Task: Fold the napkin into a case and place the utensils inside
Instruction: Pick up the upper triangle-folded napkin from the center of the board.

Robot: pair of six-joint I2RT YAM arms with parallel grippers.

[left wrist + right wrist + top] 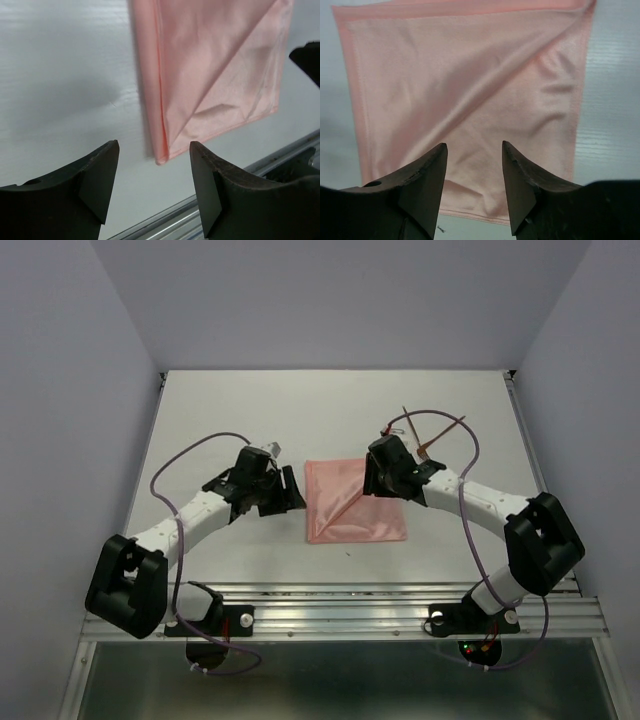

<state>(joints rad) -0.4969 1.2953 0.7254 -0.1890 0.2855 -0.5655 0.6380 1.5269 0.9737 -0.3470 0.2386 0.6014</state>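
Salmon-pink napkin (355,505) diagonally creased, utensils (445,435) visible only from above, left gripper (153,150) and right gripper (474,150) both spread apart

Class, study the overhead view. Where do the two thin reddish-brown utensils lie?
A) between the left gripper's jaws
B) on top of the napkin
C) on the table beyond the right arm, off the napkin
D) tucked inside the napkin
C: the utensils lie on the table beyond the right arm, apart from the napkin.

Salmon-pink napkin (352,510) lies flat, diagonally creased; thin crossed utensils (441,439) beyond it
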